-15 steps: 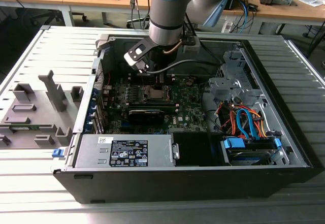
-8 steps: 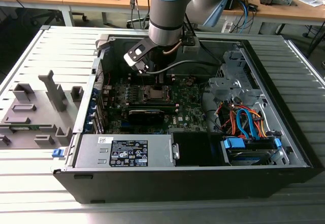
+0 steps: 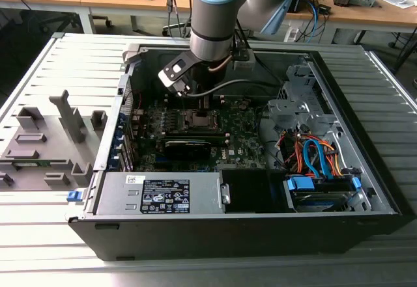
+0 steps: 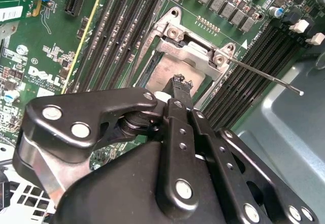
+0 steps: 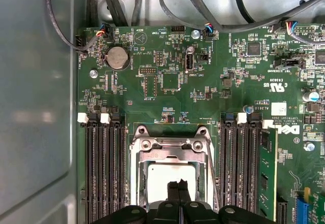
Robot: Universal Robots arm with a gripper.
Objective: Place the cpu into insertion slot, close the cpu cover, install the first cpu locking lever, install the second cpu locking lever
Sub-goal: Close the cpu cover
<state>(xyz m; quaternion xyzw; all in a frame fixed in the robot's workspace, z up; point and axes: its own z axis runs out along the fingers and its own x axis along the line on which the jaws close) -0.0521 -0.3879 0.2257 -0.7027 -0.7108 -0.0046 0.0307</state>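
- I see the end effector [image 5: 177, 192] down inside the open case [image 3: 247, 235], over the motherboard [image 5: 167, 82].
- Its two black fingers [image 5: 173, 193] are pressed together, and I can see nothing held between them.
- The tips sit over the middle of the cpu [image 5: 160, 181]. I cannot tell whether they touch it.
- The cpu lies flat in the slot [image 5: 135, 168], silver face up, showing through the cover's window.
- The cover [image 5: 170, 155] lies down over the cpu, with its hinged end toward the coin cell [image 5: 117, 58].
- In the second wrist view a thin lever [image 4: 264, 75] juts from one corner of the slot and runs out across the memory slots [image 4: 254, 51] toward the case wall.
- More memory slots flank the slot on both sides in the first wrist view.
- The case lies on its side on the slatted desk [image 3: 39, 72], reaching close to the desk's edge on the exterior view's right.
- Grey fixtures [image 3: 65, 114] stand near the desk's opposite edge, well apart from the end effector.
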